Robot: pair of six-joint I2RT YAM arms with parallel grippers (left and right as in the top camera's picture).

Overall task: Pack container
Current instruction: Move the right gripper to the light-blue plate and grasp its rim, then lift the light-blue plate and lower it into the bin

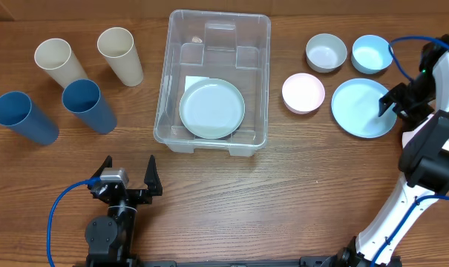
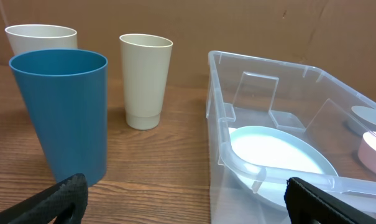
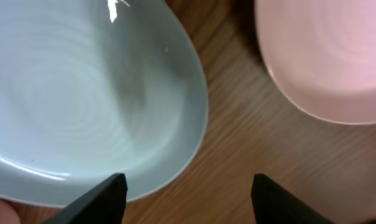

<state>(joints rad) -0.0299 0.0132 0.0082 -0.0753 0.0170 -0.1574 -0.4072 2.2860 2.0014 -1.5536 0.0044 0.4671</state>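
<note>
The clear container point(image 1: 213, 33) stands mid-table with a pale blue plate point(image 1: 212, 109) lying inside it; both also show in the left wrist view, the container point(image 2: 268, 168) and the plate point(image 2: 281, 155). My left gripper point(image 1: 128, 182) is open and empty near the front edge, left of the container. My right gripper point(image 1: 396, 102) is open and empty, hovering over the right edge of a light blue plate point(image 1: 361, 110). In the right wrist view its fingers point(image 3: 186, 196) straddle that plate's rim point(image 3: 82, 99), with a pink bowl point(image 3: 330, 56) beside it.
Two cream cups point(image 1: 58, 62) point(image 1: 122, 55) and two blue cups point(image 1: 24, 117) point(image 1: 89, 105) lie left of the container. Right of it are a pink bowl point(image 1: 303, 93), a grey bowl point(image 1: 326, 53) and a light blue bowl point(image 1: 371, 54).
</note>
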